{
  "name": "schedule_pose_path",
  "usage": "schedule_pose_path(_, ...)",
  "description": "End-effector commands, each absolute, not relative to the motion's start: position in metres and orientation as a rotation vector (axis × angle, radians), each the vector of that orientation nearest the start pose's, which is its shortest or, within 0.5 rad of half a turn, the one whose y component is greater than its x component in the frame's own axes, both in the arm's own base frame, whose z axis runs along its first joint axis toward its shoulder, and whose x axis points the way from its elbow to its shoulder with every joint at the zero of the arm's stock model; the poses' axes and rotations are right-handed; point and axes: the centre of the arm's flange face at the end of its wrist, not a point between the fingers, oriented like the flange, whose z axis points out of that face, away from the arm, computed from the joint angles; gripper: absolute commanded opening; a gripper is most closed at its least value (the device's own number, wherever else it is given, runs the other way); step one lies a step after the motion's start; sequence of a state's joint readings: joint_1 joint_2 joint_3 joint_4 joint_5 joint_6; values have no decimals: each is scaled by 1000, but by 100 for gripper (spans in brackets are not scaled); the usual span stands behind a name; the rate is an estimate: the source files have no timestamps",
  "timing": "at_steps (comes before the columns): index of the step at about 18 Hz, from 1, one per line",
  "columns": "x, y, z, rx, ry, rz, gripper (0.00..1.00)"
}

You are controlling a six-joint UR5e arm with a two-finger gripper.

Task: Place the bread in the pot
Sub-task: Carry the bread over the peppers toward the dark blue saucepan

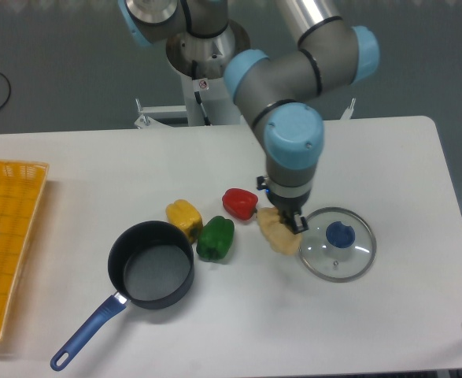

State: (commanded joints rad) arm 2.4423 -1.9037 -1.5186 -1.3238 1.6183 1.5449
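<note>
I have the bread (pixel 277 231) pinched in the gripper (pixel 290 221).
It hangs between red pepper (pixel 240 203) and glass lid (pixel 338 242), well apart from the pot (pixel 151 264).

Red pepper (pixel 239 203), green pepper (pixel 216 239), yellow pepper (pixel 184 216) crowd pot's (pixel 150 264) right side; open table (pixel 238 315) in front.
</note>
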Motion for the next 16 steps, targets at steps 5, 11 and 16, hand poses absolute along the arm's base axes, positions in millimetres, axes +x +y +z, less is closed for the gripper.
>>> schedule_pose_path(5, -337, 520, 359, -3036, 1007, -17, 0)
schedule_pose_path(11, -281, 549, 368, -3052, 947, 4, 0)
schedule_pose_path(16, -235, 568, 373, -3059, 896, 22, 0)
